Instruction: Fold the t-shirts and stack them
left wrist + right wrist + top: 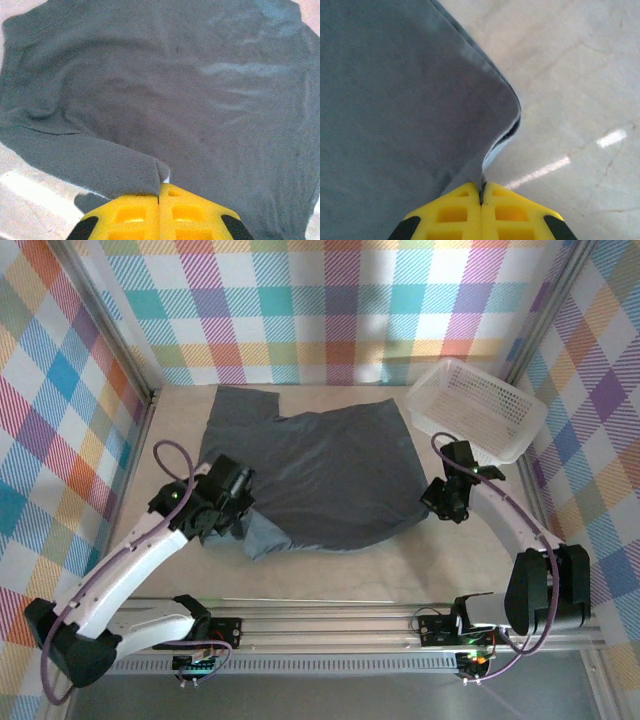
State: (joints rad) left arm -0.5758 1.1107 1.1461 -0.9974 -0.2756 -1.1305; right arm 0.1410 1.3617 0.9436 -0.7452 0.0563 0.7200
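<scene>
In the middle of the overhead view the dark grey t-shirt [320, 465] lies mostly spread on the table [330, 575]. Its lower left corner is bunched and turned over to a paler side. A white mesh basket [520, 430] sits at the upper right, just beside the shirt's upper right corner. The left gripper [238, 512] is at the shirt's lower left and the right gripper [440, 502] at its right edge, so the step in hand looks like the first fold. In the left wrist view, at the bottom centre, the left gripper [159, 192] has its yellow pads pressed together on a folded lip of the t-shirt [190, 100], which spreads away toward the top of the frame with light wrinkles at the upper right. In the right wrist view, also at the bottom centre, the right gripper [482, 187] pinches a doubled edge of the t-shirt [395, 90]. Cloth covers the left of the frame and bare table [580, 75] the right. To fold well, both arms should probably rise together and level, keeping the edge between them lightly taut. They would then carry it across so it lands square on the opposite edge, and let go only once the cloth lies flat. The bunched left corner could drag a crease into the fold.
</scene>
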